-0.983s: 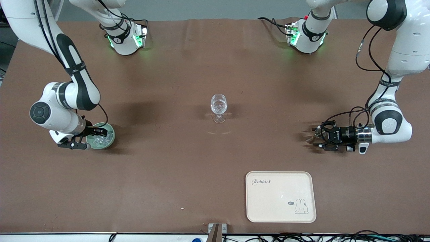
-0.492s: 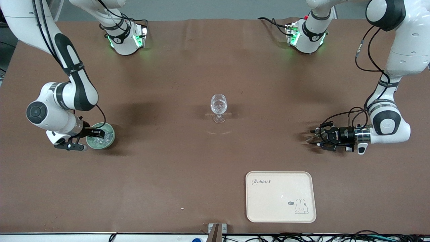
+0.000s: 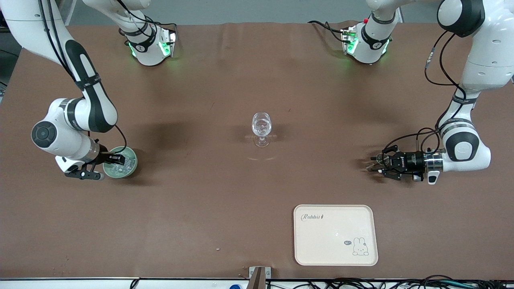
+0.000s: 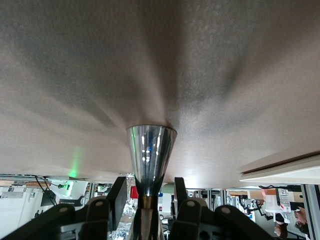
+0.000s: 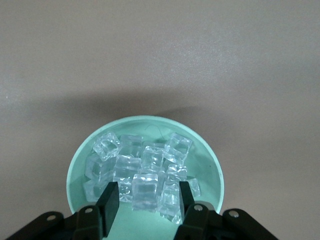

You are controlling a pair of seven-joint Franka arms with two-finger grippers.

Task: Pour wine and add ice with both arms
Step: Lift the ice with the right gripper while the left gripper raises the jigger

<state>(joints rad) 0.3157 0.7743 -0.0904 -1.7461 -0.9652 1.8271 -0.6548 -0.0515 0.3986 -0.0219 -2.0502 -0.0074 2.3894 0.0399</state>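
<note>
Only the wine glass (image 3: 261, 128) stands mid-table; the tray (image 3: 335, 235) lies nearer the camera.

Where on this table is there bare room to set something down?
Bare patches: between wine glass and green bowl; between glass and tray. Crowded at the bowl, where the right gripper straddles ice, and around the left gripper.

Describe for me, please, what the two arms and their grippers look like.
Both arms are glossy white with rounded segments, black joint bands and loose black cables; their bases glow green. The right arm carries a long black panel. The left gripper and right gripper are black, with two flat jaws.
</note>
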